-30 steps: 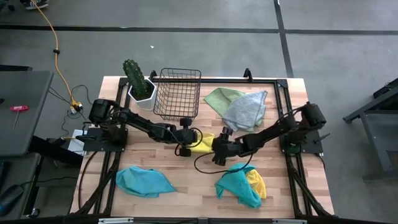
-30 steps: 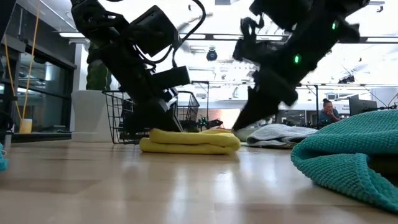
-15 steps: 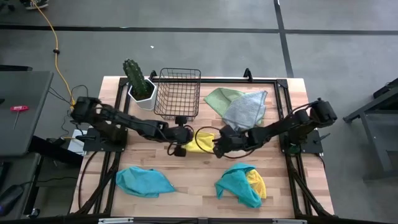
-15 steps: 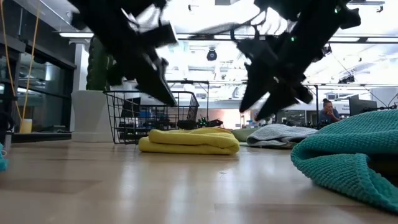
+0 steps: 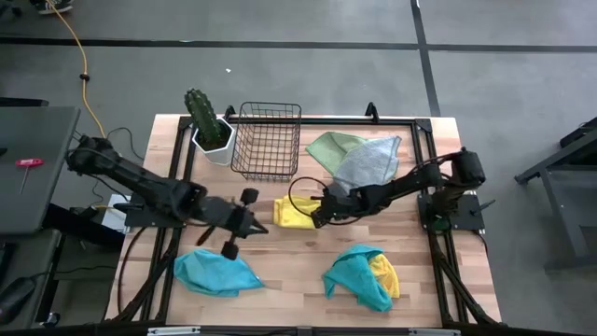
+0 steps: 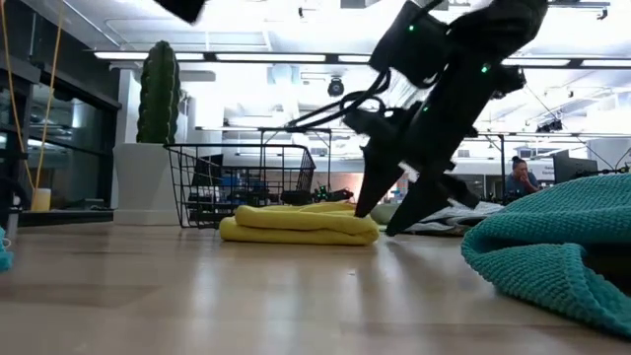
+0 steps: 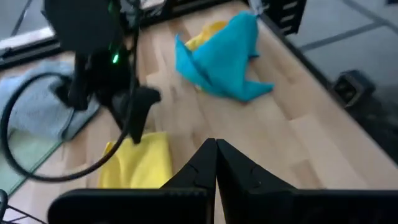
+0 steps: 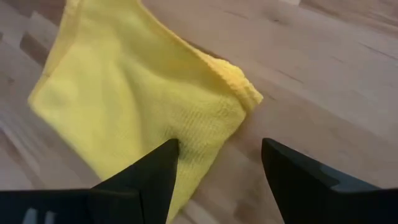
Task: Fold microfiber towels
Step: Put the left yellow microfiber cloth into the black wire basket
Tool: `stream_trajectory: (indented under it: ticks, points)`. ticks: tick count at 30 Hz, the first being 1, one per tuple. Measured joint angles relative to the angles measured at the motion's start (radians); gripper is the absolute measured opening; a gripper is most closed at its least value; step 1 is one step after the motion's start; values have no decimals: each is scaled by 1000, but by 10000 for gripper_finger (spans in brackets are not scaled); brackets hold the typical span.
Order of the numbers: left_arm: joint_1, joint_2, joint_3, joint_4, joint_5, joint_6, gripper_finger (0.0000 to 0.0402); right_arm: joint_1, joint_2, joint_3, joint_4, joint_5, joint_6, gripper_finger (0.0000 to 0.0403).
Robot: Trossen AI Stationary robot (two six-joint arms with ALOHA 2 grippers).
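Observation:
A folded yellow towel lies flat on the wooden table's middle. My right gripper is open and slants down at the towel's right edge. In the right wrist view one finger stands over the yellow towel and the other over bare wood. My left gripper is shut, holds nothing, and hangs above the table left of the towel. My right gripper stands astride the right edge of the yellow towel, slanting down from the table's right side. I cannot tell whether either fingertip touches the cloth or the table.
A crumpled teal towel lies near left, and a teal one over a yellow one near right. Green and grey towels lie far right. A black wire basket and a potted cactus stand at the far edge.
My left gripper, still shut, has drawn back from the yellow towel toward the table's left and near side and risen out of the low view. My right gripper has rolled about its wrist and stayed at the towel's right edge. The towel has stayed folded in place.

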Motion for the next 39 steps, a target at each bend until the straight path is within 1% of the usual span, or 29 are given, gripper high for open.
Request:
stream_trajectory:
  ticks: [4, 10, 18, 21, 26, 28, 30, 33, 35, 36, 37, 39]
  points:
    - [-82, -45, 0, 0, -87, -8, 0, -7, 48, 3, 116, -18, 3, 224]
    - [-149, -66, 0, -2, -206, -26, 0, -7, 76, 3, 184, -20, 45, 224]
    - [-163, -65, 0, -7, -324, -45, 0, -8, 89, 3, 211, 34, 85, 224]
    - [-160, -65, 0, -23, -365, -65, 0, -17, 109, 3, 245, 32, 86, 224]
    - [-159, -65, 0, -35, -386, -70, 0, -20, 154, 5, 306, 47, 72, 221]
    - [-160, -65, 0, -44, -407, -71, 0, -20, 163, 5, 312, 59, 65, 206]
    - [-160, -65, 0, -56, -436, -77, 0, -17, 167, 5, 307, 81, 26, 175]
    - [-160, -85, 0, -80, -478, -81, 0, -18, 168, 3, 305, 90, -50, 101]
    - [-161, -108, 0, -99, -482, -96, 0, -19, 164, 2, 304, 90, -114, 40]
    - [-164, -124, 0, -114, -482, -104, 0, -19, 161, 2, 305, 87, -146, 21]
    - [-169, -142, -1, -122, -482, -112, 0, -19, 149, 2, 301, 83, -174, 14]
    - [-187, -178, 0, -137, -498, -127, 0, -20, 120, 3, 263, 52, -212, 18]
